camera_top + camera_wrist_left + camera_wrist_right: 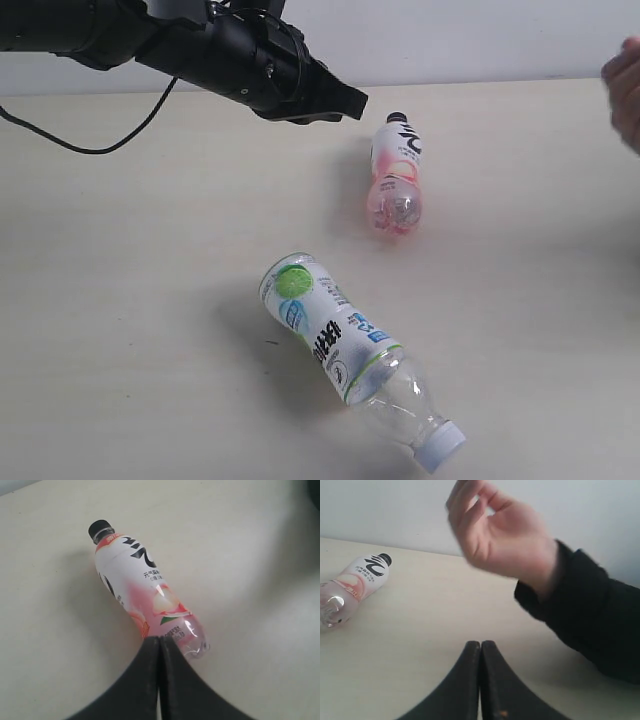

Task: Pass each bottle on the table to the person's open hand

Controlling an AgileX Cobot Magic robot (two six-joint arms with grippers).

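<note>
Nearest, lime-pictured bottle [340, 345] lies sideways on the desk [120, 300]; beyond it the pink bottle [397, 175] lies cap far, base near, just right of the left hand [352, 104], jaws pressed together and empty, evidently the nearer arm.

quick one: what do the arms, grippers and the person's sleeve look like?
Left arm: matte black, round segments, thin black cable trailing off it. Left gripper and right gripper: plain black, curved, tapering to a point. Person wears a dark sleeve.
</note>
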